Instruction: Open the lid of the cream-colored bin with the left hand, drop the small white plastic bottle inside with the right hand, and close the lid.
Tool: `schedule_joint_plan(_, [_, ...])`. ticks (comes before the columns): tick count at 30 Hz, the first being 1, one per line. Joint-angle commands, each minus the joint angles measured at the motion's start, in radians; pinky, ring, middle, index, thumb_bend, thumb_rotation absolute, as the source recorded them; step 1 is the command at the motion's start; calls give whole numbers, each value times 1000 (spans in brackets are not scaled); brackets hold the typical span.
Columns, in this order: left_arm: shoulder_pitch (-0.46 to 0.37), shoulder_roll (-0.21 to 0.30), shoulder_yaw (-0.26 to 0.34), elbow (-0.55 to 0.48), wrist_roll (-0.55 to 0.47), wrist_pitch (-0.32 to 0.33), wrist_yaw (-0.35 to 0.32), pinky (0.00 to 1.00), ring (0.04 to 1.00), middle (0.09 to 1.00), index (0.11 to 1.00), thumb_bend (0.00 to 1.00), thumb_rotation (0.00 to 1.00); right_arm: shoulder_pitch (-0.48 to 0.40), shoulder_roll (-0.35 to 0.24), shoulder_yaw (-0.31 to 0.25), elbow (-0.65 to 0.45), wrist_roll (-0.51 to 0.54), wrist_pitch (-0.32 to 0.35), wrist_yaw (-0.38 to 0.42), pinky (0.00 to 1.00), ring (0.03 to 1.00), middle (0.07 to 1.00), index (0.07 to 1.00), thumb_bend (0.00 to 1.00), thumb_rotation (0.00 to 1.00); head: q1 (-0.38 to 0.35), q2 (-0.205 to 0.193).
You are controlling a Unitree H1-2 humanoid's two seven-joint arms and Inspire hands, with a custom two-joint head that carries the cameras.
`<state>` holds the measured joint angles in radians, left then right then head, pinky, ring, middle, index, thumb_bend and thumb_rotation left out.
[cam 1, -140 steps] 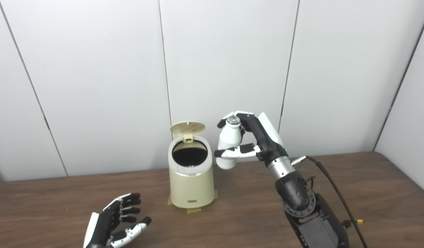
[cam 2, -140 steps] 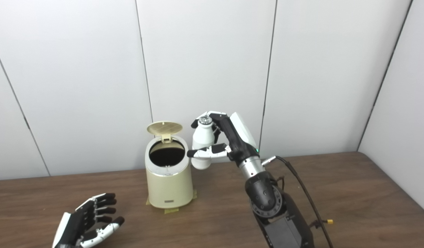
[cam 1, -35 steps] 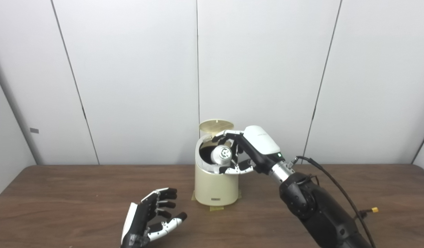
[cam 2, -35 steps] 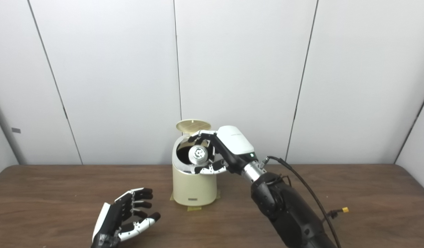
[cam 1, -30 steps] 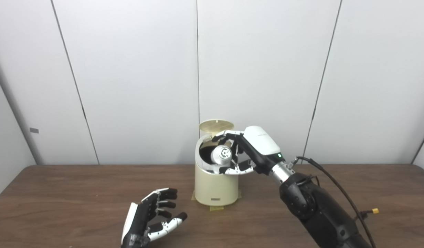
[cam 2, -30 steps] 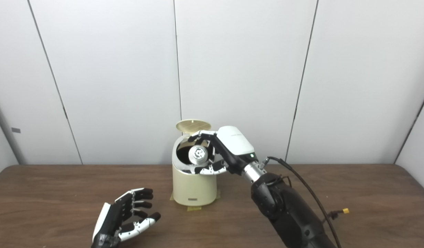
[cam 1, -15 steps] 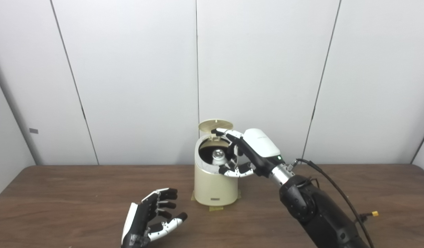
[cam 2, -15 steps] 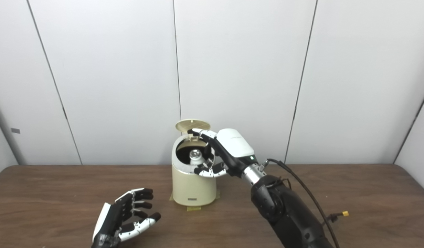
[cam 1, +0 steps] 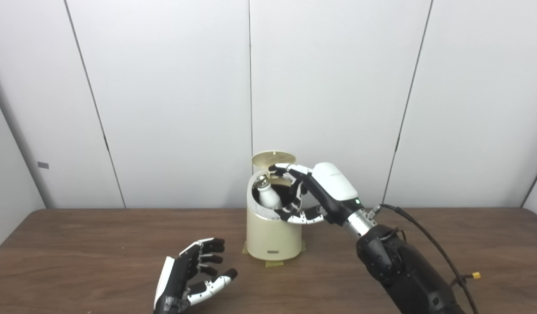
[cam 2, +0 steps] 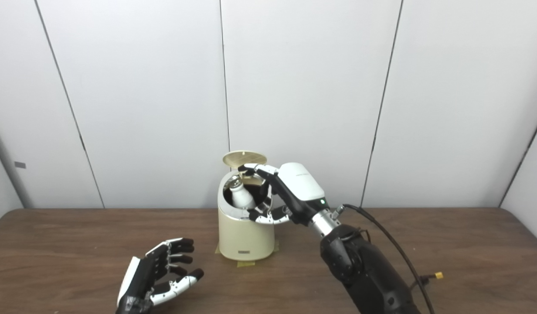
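The right hand (cam 1: 314, 196) is held over the mouth of the bin (cam 1: 273, 237), its fingers (cam 1: 282, 167) partly open and nothing gripped; the thumb is seen at the front rim. The bottle (cam 1: 267, 195) is tilted inside the bin, its lower part hidden by the wall. The lid (cam 1: 273, 158) is raised. The left hand (cam 1: 185, 281) is held above the counter (cam 1: 76, 261), fingers loosely apart, empty.
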<state>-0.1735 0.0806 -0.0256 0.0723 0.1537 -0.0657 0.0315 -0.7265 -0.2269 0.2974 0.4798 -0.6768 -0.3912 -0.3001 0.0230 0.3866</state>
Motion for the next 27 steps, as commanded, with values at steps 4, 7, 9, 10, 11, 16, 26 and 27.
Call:
schedule_joint_plan(4, [-30, 6, -2, -18, 9, -38, 5, 562, 663, 715, 724, 674, 77, -11, -7, -58, -43, 100, -78, -137, 249, 350, 586, 657, 726, 96, 0, -2])
schedule_joint_plan(7, [-30, 5, 1, -20, 1, -38, 3, 558, 657, 710, 720, 676, 74, 29, -12, -79, -62, 198, -78, -141, 256, 382, 650, 735, 724, 120, 2, -3])
schedule_joint_plan(9, [-31, 3, 2, -21, -3, -37, 3, 552, 657, 713, 725, 673, 65, 68, -11, -105, -84, 257, -78, -126, 267, 448, 748, 851, 737, 171, 2, -3])
schedule_joint_plan(10, [-31, 3, 3, -22, -4, -37, 3, 553, 661, 717, 728, 673, 64, 87, -11, -117, -96, 280, -78, -111, 268, 480, 786, 886, 747, 196, 2, -3])
schedule_joint_plan(11, [-31, 2, 3, -21, -4, -39, 4, 555, 663, 718, 730, 672, 63, 111, -8, -135, -121, 306, -69, -87, 275, 511, 820, 911, 756, 217, 2, -3])
schedule_joint_plan(16, [-34, 5, 5, -15, -5, -51, 4, 546, 648, 708, 722, 670, 73, 221, -8, -193, -247, 455, 24, 67, 400, 637, 888, 952, 786, 280, 0, -5])
schedule_joint_plan(26, [-41, 8, 11, -8, -22, -67, -2, 543, 649, 709, 724, 672, 77, 380, -16, -257, -277, 629, 42, 262, 583, 729, 892, 921, 889, 295, -2, -9])
schedule_joint_plan(27, [-41, 9, 12, -7, -24, -71, -4, 542, 649, 710, 724, 671, 79, 389, -8, -264, -273, 639, 44, 267, 585, 731, 893, 924, 889, 297, -2, -10])
